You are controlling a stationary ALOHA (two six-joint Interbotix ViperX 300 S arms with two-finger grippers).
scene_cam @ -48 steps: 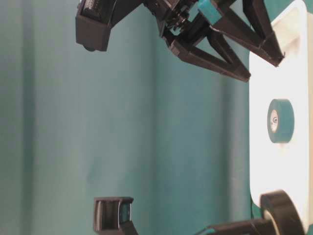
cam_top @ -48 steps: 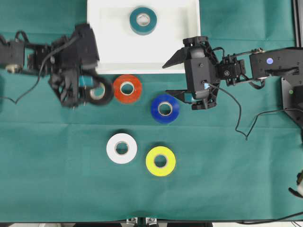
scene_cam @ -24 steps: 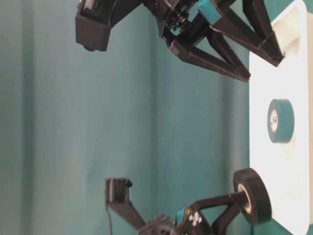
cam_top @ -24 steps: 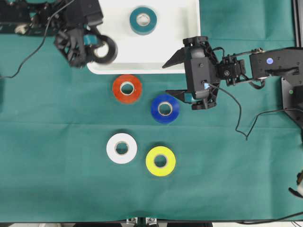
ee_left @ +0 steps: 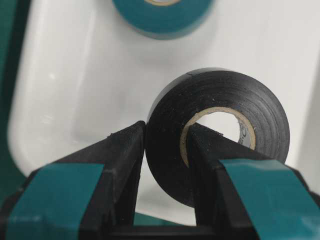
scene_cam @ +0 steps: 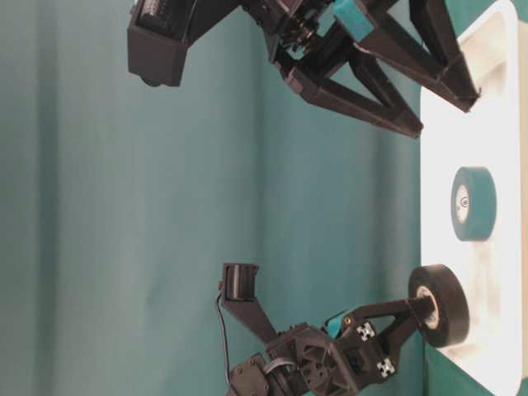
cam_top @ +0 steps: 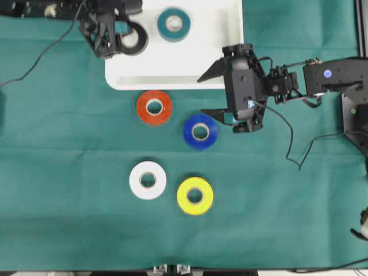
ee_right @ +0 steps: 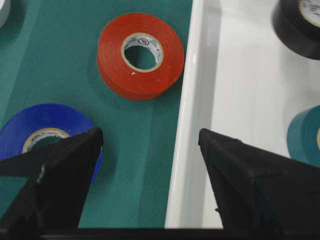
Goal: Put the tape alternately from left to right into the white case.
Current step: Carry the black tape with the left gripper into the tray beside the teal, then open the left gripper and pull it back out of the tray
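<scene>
I see my left fingers (ee_left: 165, 165) clenched through the glossy black tape (ee_left: 220, 135), pale core showing, above the white case (cam_top: 190, 63); right fingers (ee_right: 150, 145) gape released.

Light was bright and even, shadows soft. The white case (cam_top: 172, 69) glared, nearly blown out at three o'clock in the table-level view. Near gripper fingers (ee_left: 115, 175) in both wrist views were fairly sharp; the overhead view was softer.

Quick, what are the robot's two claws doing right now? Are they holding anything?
Left gripper: shut on the black tape roll, one finger through its core, above the white case.
Right gripper: open, holding nothing.
</scene>
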